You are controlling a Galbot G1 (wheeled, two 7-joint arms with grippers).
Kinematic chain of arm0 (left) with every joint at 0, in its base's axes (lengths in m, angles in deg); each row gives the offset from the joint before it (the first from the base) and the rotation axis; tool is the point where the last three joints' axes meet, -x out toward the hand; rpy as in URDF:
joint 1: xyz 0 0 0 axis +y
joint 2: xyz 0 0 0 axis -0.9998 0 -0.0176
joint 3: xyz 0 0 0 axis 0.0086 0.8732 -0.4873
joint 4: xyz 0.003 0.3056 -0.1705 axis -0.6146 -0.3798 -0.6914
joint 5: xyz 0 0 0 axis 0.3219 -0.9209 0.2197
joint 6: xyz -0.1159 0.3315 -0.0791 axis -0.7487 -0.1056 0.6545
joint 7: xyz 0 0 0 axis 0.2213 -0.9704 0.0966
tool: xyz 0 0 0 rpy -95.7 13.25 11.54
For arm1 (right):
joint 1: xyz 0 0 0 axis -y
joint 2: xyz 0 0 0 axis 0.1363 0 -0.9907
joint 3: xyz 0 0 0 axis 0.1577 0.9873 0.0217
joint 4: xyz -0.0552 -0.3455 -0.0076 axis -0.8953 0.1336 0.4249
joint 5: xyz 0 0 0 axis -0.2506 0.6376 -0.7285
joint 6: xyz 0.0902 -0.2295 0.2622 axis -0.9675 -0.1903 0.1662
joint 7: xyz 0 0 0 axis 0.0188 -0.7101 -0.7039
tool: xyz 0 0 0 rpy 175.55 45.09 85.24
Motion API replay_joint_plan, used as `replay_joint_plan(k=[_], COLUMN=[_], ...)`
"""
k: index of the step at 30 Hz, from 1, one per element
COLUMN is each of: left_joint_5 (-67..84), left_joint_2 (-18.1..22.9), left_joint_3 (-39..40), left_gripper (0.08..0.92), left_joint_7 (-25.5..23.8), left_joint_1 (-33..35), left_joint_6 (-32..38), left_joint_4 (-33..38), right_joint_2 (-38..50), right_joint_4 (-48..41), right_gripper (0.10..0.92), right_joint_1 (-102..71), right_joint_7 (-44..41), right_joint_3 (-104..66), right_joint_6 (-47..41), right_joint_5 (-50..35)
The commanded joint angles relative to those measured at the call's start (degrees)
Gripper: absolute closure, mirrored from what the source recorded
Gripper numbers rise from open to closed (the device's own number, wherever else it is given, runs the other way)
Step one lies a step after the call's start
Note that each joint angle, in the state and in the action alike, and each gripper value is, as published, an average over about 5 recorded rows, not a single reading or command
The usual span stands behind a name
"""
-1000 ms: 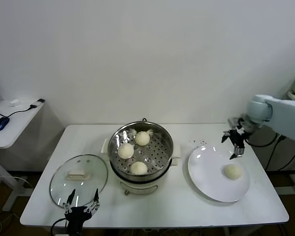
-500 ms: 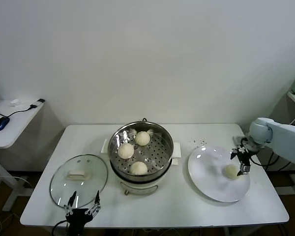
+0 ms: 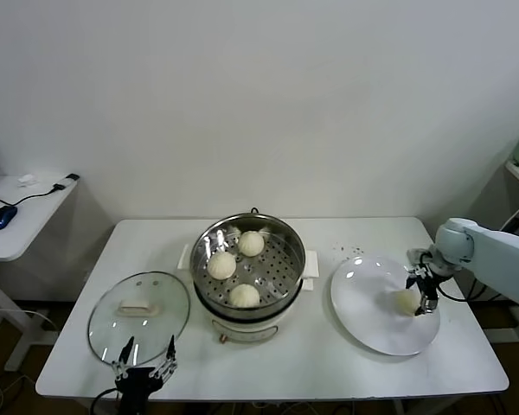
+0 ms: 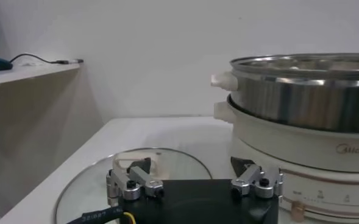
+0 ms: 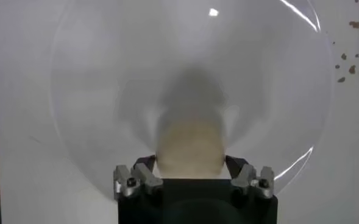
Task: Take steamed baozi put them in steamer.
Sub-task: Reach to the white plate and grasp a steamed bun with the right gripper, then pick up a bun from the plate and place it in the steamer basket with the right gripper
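Note:
The steamer (image 3: 281, 259) stands mid-table with three steamed baozi on its perforated tray (image 3: 250, 243) (image 3: 221, 264) (image 3: 244, 296). One more baozi (image 3: 405, 301) lies on the white plate (image 3: 372, 320) at the right. My right gripper (image 3: 418, 295) is down on the plate with a finger pressed to each side of that bun; in the right wrist view the baozi (image 5: 190, 143) fills the gap of the gripper (image 5: 190, 163). My left gripper (image 3: 145, 347) is parked open at the table's front edge, by the glass lid.
A round glass lid (image 3: 160, 324) with a white handle lies left of the steamer, whose steel wall (image 4: 301, 97) rises beyond the left gripper (image 4: 191, 167). Dark crumbs (image 3: 353, 252) dot the table behind the plate. A side table (image 3: 22, 229) stands at far left.
The right gripper came down from behind the plate onto the baozi and its fingers closed in against it. The left arm stayed put.

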Motion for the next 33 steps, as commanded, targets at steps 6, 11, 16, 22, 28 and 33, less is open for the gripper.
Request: replay_joint_plan(k=[6,11,16,22,28,33], left_joint_5=[-0.3,-0.4,-0.1,-0.2,-0.2,0.0], left_joint_2=[-0.2,-0.4,-0.7,-0.7,-0.7,-0.8], left_joint_3=[0.3,0.4,0.4,0.8,1.1,1.2], left_gripper=[0.177,0.177,0.177,0.177,0.177,0.177], left_joint_7=[0.0,-0.1,-0.2,-0.1,0.1,0.0], left_joint_1=[0.1,0.2,0.0,-0.9,-1.6,-1.5], left_joint_6=[-0.1,-0.3,-0.7,-1.4,-1.6,-1.6], left_joint_4=[0.4,0.7,1.1,1.4,1.6,2.1], right_joint_2=[2.2,1.8,-3.5,-12.7,-21.3,-27.2], right_joint_4=[5.1,10.5,17.5,27.8,32.2,32.1], right_gripper=[0.397,0.398,0.397,0.396,0.397,0.397], right_joint_1=[7.7,25.0,43.6,56.4,56.1,50.3], right_joint_7=[-1.5,-1.5,-0.9,3.7,10.0,14.4], right_joint_3=[4.0,18.1,30.2,33.3,29.8,26.7], right_joint_6=[-0.1,-0.4,-2.6,-8.6,-14.7,-18.1], right_joint_5=[-3.3,-13.7,-26.7,-43.0,-52.2,-54.4])
